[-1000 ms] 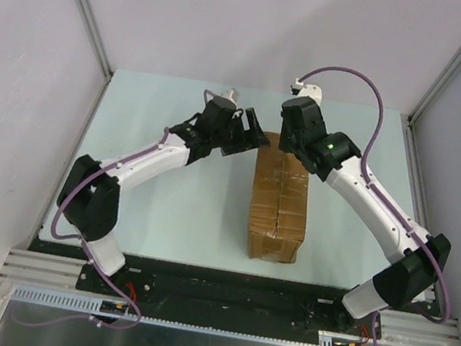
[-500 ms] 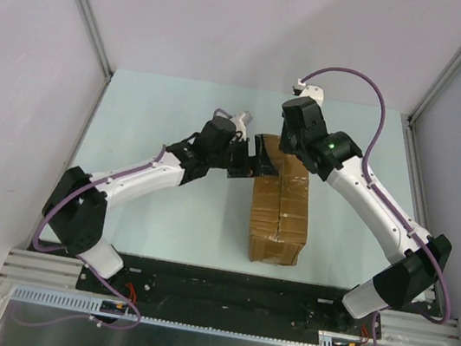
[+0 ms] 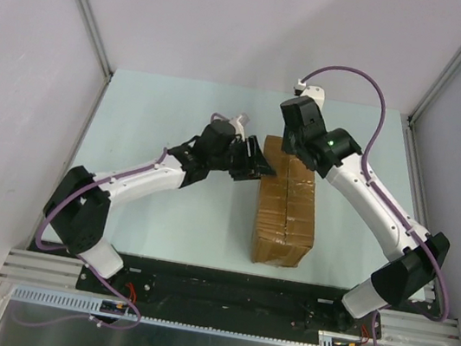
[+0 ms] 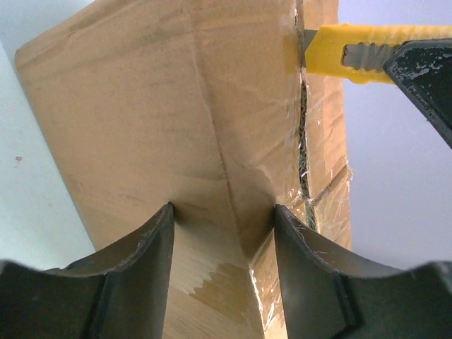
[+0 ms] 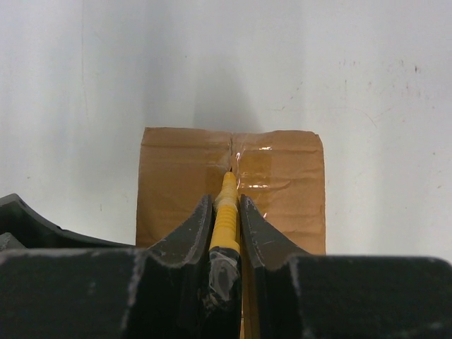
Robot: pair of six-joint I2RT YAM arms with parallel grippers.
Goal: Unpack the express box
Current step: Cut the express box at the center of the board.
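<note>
Pale table (image 3: 161, 109): L gripper (image 4: 222, 212) has moved in & narrowed onto box (image 3: 286, 212) corner, bracing it so R gripper (image 5: 226, 200), clamped on knife (image 5: 227, 185), can slit tape.

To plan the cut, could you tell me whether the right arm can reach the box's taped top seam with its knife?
Likely yes: the yellow knife in the right gripper has its tip at the seam near the express box's far end, and the left gripper sits at the left edge, off that line.
</note>
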